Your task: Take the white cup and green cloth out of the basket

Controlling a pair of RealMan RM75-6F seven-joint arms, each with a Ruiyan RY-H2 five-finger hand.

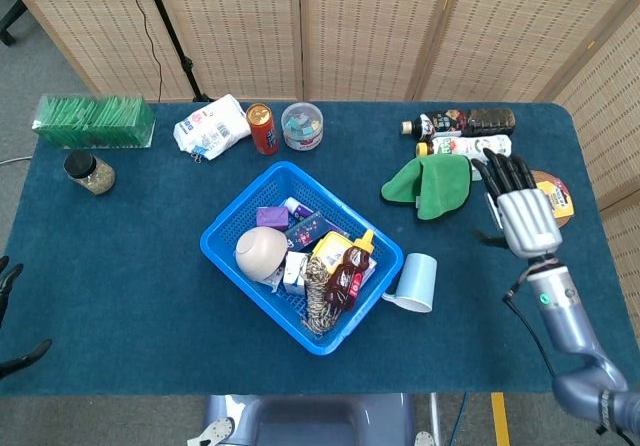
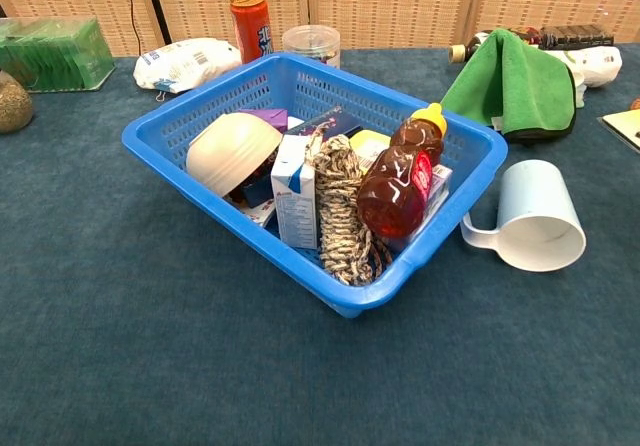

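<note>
The green cloth [image 1: 430, 185] [image 2: 514, 84] lies crumpled on the table to the right of the blue basket [image 1: 232, 257] [image 2: 466, 191], outside it. The white cup [image 1: 418, 283] [image 2: 532, 217] lies on its side just right of the basket's near corner, handle toward the basket. My right hand [image 1: 523, 211] hovers to the right of the cloth with fingers spread and nothing in it; the chest view does not show it. Only a sliver of my left hand [image 1: 8, 301] shows at the left edge of the head view, its fingers spread.
The basket holds a bowl [image 1: 261, 250], small boxes, a rope bundle [image 1: 318, 302] and a honey bottle [image 1: 349, 266]. Along the back lie a green packet box [image 1: 93, 121], a jar [image 1: 89, 172], a white bag [image 1: 212, 127], a can [image 1: 262, 128], a tub [image 1: 302, 126] and bottles [image 1: 460, 122].
</note>
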